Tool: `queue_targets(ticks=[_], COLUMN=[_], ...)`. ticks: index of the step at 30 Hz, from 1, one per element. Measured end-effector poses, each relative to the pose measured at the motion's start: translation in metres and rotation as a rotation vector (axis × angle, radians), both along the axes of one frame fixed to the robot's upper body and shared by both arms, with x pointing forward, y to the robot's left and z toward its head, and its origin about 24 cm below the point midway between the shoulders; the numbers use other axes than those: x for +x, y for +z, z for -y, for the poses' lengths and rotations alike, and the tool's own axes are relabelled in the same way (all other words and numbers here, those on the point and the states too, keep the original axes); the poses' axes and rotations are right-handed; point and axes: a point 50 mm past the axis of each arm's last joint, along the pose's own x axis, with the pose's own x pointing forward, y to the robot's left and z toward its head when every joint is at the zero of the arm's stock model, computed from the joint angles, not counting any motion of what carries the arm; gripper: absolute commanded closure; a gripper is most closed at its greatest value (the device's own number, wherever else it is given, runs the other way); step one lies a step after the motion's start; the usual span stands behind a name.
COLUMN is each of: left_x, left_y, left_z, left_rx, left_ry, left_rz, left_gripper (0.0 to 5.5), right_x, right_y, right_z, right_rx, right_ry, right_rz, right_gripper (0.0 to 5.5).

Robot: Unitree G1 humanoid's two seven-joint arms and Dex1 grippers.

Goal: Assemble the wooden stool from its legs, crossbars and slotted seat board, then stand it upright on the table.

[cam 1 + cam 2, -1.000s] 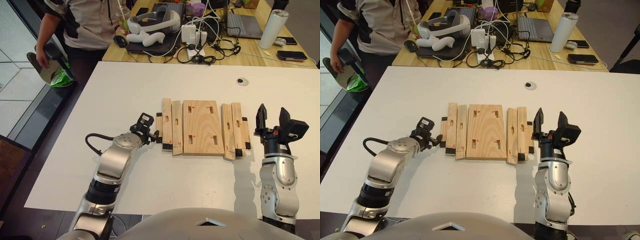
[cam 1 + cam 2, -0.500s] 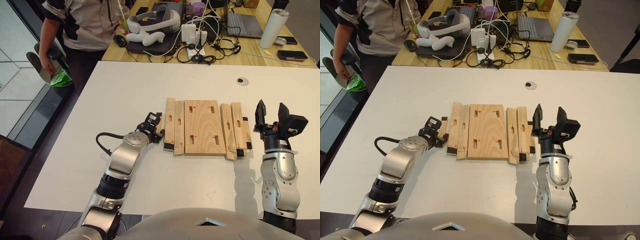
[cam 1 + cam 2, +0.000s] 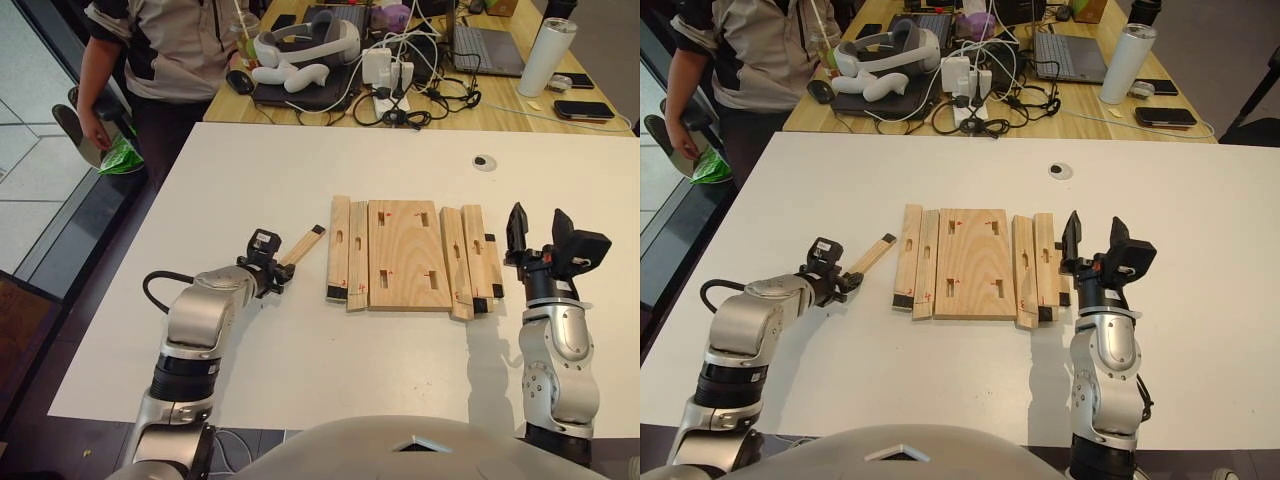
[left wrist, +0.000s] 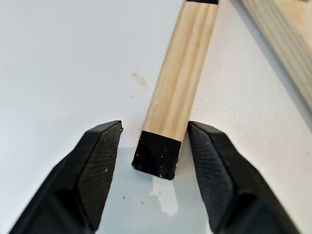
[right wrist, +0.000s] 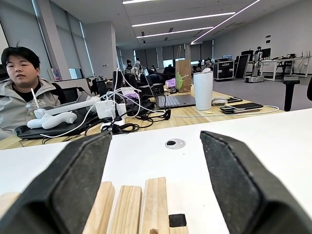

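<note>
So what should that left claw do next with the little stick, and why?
Probably close the left gripper on the crossbar. Its black-tipped end lies on the table between the open fingers, with a gap showing on one side, so it does not look gripped yet.

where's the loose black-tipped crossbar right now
In the left eye view the crossbar lies slanted on the table, left of the leftmost leg, near end between the fingers of the left gripper.

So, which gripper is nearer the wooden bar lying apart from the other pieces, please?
Left. The left gripper straddles the black end of the wooden bar; the right gripper sits beyond the other pieces.
</note>
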Motion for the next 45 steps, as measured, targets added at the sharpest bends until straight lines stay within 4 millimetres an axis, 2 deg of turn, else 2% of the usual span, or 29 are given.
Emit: queue_targets(ticks=[5, 12, 15, 17, 20, 22, 25, 29, 32, 35, 40, 42, 45], left_x=[-0.003, -0.002, 0.005, 0.023, 0.051, 0.060, 0.064, 0.057, 0.051, 0.046, 0.042, 0.041, 0.043], left_y=[-0.001, -0.003, -0.002, 0.015, 0.061, 0.080, 0.107, 0.115, 0.119, 0.124, 0.127, 0.127, 0.122], left_z=[-0.001, -0.003, -0.018, -0.031, -0.031, -0.026, 0.003, 0.037, 0.055, 0.067, 0.077, 0.078, 0.075], left_rx=[0.049, 0.063, 0.109, 0.157, 0.185, 0.186, 0.125, 0.083, 0.055, 0.022, -0.001, -0.002, 0.011], left_ry=[-0.105, -0.149, -0.084, -0.032, -0.025, -0.037, -0.155, -0.313, -0.391, -0.437, -0.473, -0.479, -0.451], left_rz=[0.014, 0.050, 0.101, 0.223, 0.466, 0.578, 0.798, 0.895, 0.948, 0.996, 1.026, 1.014, 0.953], left_gripper=[4.18, 4.19, 4.20, 4.21, 4.21, 4.21, 4.21, 4.21, 4.21, 4.21, 4.21, 4.21, 4.21], right_x=[0.001, 0.009, 0.015, 0.024, 0.038, 0.048, 0.062, 0.071, 0.082, 0.089, 0.092, 0.090, 0.085], right_y=[-0.001, 0.005, 0.005, 0.010, 0.018, 0.023, 0.037, 0.065, 0.078, 0.087, 0.085, 0.081, 0.076], right_z=[0.000, -0.001, -0.001, -0.001, -0.001, -0.004, -0.028, -0.058, -0.064, -0.064, -0.068, -0.079, -0.085], right_rx=[0.003, -0.004, 0.032, 0.119, 0.242, 0.329, 0.473, 0.530, 0.538, 0.544, 0.546, 0.481, 0.259], right_ry=[0.002, 0.017, 0.034, 0.064, 0.116, 0.173, 0.407, 0.726, 0.825, 0.880, 0.926, 0.953, 0.905], right_rz=[-0.012, -0.006, -0.033, -0.035, -0.031, -0.040, -0.057, -0.019, 0.012, 0.036, 0.024, 0.001, -0.005], right_gripper=[2.13, 2.13, 2.13, 2.13, 2.13, 2.13, 2.13, 2.13, 2.13, 2.13, 2.13, 2.13, 2.13])
